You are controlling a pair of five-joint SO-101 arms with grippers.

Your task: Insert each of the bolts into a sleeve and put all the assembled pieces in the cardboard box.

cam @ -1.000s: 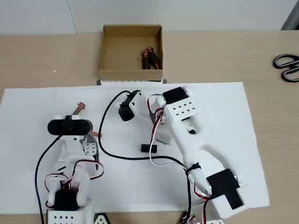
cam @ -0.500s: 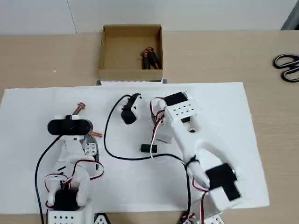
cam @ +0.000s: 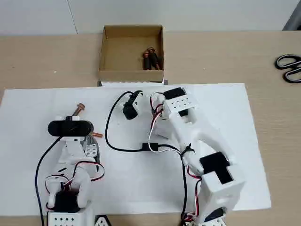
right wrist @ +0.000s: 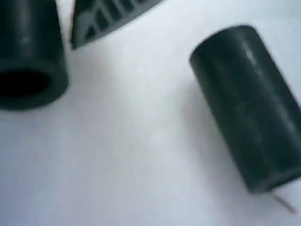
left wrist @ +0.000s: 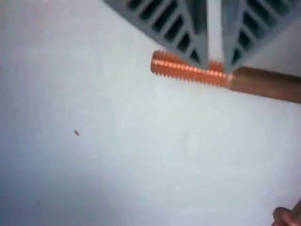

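Copper bolt (left wrist: 188,70), bright threads and smooth shank, flat on white paper (left wrist: 117,150), left pincer (left wrist: 215,59) nearly closed over its threads, two matte black sleeves (right wrist: 249,108), right pincer (right wrist: 101,19) open or closed, can't tell

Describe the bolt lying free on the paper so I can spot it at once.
Start from the large white paper sheet, then go to the black camera bar on the left arm. Just beyond it, toward the cardboard box, lies a short copper-coloured bolt, bare and apart, unlike the second bolt tucked against the arm.
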